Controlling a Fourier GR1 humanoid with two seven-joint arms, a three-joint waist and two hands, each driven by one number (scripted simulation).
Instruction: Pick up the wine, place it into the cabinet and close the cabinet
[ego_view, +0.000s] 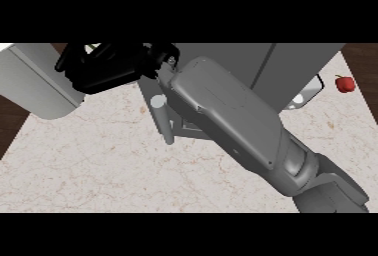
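Clearly, the right hand (111, 65) is seen raised close beneath the head view, at the upper left, with its grey forearm (236, 125) crossing the frame from the lower right. Its black fingers are curled round something, and a small pale-green sliver (94, 47) can just be made out at their top edge — this is judged to be the wine, though the bottle itself is almost wholly hidden and cannot be confirmed. The left hand is not shown.

Left of the hand, a separate pale grey object is seen; behind and to the right of the hand, the cabinet body (295, 70) is seen, with a white handle (310, 90) on its closed side. A red pepper (344, 84) lies well off to the right, beyond the cabinet, on the marbled counter (111, 170).

The step in hand is judged to be carrying the bottle into the opening. To do it well, the bottle should be kept upright and guided between the open door and the cabinet's edge — contact with either is to be avoided. It should be set down on the shelf before the fingers are released, and the hand withdrawn straight back. Only then should the door be pushed shut.
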